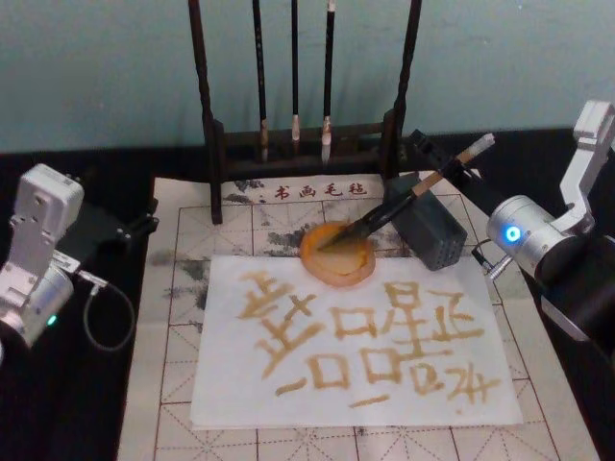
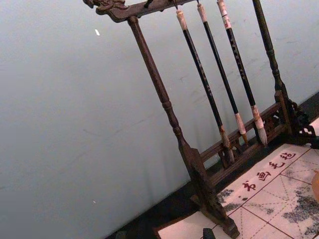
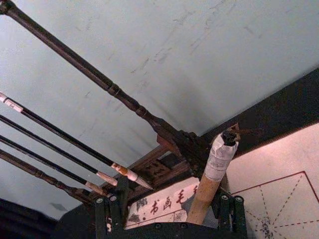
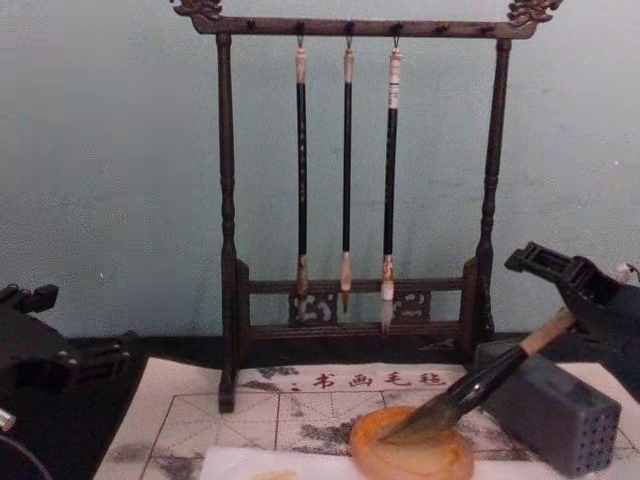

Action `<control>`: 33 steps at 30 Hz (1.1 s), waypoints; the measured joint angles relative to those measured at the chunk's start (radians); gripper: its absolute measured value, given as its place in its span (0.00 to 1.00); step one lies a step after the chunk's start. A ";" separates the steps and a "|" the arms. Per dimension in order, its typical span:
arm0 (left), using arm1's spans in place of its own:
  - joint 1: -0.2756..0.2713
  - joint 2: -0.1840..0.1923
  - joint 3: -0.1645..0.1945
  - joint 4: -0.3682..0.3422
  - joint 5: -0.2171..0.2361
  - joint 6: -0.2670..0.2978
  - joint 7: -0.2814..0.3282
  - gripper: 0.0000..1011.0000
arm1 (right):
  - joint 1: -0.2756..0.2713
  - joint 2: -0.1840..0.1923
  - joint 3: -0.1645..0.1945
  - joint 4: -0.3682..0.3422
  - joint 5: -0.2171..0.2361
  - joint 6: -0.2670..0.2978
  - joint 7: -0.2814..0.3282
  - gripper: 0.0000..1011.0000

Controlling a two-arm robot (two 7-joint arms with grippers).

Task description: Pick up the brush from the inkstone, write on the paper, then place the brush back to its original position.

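Near first: paper (image 1: 356, 336) covered in amber characters. Behind it the brush (image 1: 404, 206) leans, bristles in the inkstone (image 1: 336, 252), handle on the grey block (image 1: 432, 230). Light, stiff, probably slick; I'd pinch mid-handle. Right gripper (image 3: 169, 214) fingers spread astride its whitish end. Left gripper (image 4: 30, 350) parked; its fingers are open.

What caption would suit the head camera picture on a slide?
Brush rests tip-down in the inkstone, leaning on a grey block, above paper covered in characters.

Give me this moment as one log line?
brush: tip in inkstone, handle on grey block | paper: written | right gripper: open at handle | left gripper: idle
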 joint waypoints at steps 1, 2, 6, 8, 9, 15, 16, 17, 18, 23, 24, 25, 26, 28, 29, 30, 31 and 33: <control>0.000 0.000 0.000 0.000 0.000 0.000 0.000 0.99 | 0.000 0.000 0.000 0.000 0.000 0.000 0.000 0.99; 0.000 0.000 0.000 0.000 0.000 0.000 0.000 0.99 | 0.000 0.000 0.000 0.000 0.000 0.000 0.000 0.99; 0.000 0.000 0.000 0.000 0.000 0.000 0.000 0.99 | 0.000 0.000 0.000 0.000 0.000 0.000 0.000 0.99; 0.000 0.000 0.000 0.000 0.000 0.000 0.000 0.99 | 0.000 0.000 0.000 0.000 0.000 0.000 0.000 0.99; 0.000 0.000 0.000 0.000 0.000 0.000 0.000 0.99 | 0.000 0.000 0.000 0.000 0.000 0.000 0.000 0.99; 0.000 0.000 0.000 0.000 0.000 0.000 0.000 0.99 | 0.000 -0.001 0.002 0.002 0.001 0.000 -0.001 0.99; 0.000 0.000 0.000 0.000 0.000 0.000 0.000 0.99 | 0.000 -0.002 0.004 0.005 0.003 0.001 -0.003 0.99; 0.000 0.000 0.000 0.000 0.000 0.000 0.000 0.99 | 0.000 -0.002 0.004 0.005 0.003 0.001 -0.003 0.99; 0.000 0.000 0.000 0.000 0.000 0.000 0.000 0.99 | 0.000 -0.002 0.005 0.006 0.004 0.002 -0.004 0.99; 0.000 0.000 0.000 0.000 0.000 0.000 0.000 0.99 | -0.002 0.000 0.010 0.009 0.007 0.003 -0.008 0.99; 0.000 0.000 0.000 0.000 0.000 0.000 0.000 0.99 | -0.004 0.002 0.012 0.009 0.010 0.004 -0.009 0.99; 0.000 0.000 0.000 0.000 0.000 0.000 0.000 0.99 | -0.005 0.002 0.012 0.009 0.010 0.004 -0.010 0.99; 0.000 0.000 0.000 0.000 0.000 0.000 0.000 0.99 | -0.006 0.004 0.013 0.009 0.012 0.005 -0.011 0.99; 0.000 0.000 0.000 0.000 0.000 0.000 0.000 0.99 | -0.014 0.009 0.018 0.001 0.020 0.010 -0.014 0.99; 0.000 0.000 0.000 0.000 0.000 0.000 0.000 0.99 | -0.017 0.012 0.020 -0.003 0.023 0.011 -0.014 0.99; 0.000 0.000 0.000 0.000 0.000 0.000 0.000 0.99 | -0.024 0.018 0.022 -0.012 0.030 0.014 -0.015 0.99; 0.000 0.000 0.000 0.000 0.000 0.000 0.000 0.99 | -0.028 0.021 0.024 -0.017 0.033 0.015 -0.016 0.99; 0.000 0.000 0.000 0.000 0.000 0.000 0.000 0.99 | -0.037 0.029 0.026 -0.031 0.040 0.019 -0.018 0.99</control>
